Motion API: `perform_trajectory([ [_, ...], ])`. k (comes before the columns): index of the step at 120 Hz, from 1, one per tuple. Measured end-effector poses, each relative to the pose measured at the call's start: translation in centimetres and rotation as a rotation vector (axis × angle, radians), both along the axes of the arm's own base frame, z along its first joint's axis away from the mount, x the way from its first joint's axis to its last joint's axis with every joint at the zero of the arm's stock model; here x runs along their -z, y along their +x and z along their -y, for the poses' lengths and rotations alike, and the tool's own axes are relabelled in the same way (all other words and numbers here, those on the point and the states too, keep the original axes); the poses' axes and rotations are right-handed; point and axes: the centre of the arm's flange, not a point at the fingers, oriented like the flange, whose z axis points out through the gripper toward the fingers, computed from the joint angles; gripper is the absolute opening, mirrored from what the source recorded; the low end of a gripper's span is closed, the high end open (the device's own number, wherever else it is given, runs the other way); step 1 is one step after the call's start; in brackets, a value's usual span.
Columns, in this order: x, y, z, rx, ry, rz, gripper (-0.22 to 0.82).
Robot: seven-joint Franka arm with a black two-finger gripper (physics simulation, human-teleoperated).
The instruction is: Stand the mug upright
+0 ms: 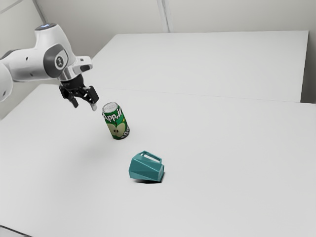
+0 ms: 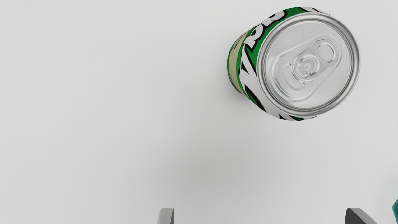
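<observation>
The teal mug (image 1: pixel 146 168) lies on its side on the table, its handle turned upward, in the exterior view. My gripper (image 1: pixel 84 105) hangs above the table toward the exterior view's left, well apart from the mug and higher than it. In the wrist view the gripper (image 2: pixel 259 216) is open, its two fingertips wide apart with bare table between them. A small piece of the mug (image 2: pixel 395 210) shows at the picture's edge, outside the fingers; the rest of it is cut off there.
A green apple-drink can (image 1: pixel 116 121) stands upright on the white table (image 1: pixel 222 148), between my gripper and the mug. From above, the can's silver lid (image 2: pixel 307 65) shows close by the gripper. A white raised surface (image 1: pixel 207 64) lies behind the table.
</observation>
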Motion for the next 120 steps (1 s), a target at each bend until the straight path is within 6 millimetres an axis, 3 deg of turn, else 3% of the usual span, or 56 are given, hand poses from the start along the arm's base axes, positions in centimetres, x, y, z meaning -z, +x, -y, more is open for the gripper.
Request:
perform_trajectory([
  [23, -1.3, -3.1, 0.6, -0.03, -0.095, 0.043, 0.6],
  [50, 6.3, -5.6, -0.7, -0.232, -0.419, -0.019, 0.6],
  [66, 9.4, -6.1, -1.8, -0.314, -0.518, -0.038, 0.6],
  [73, 10.3, -5.8, -0.7, -0.312, -0.547, -0.046, 0.6],
  [90, 12.6, -4.7, 4.4, -0.251, -0.598, -0.085, 0.6],
  [120, 15.3, -5.0, 5.7, -0.281, -0.702, -0.086, 0.6],
])
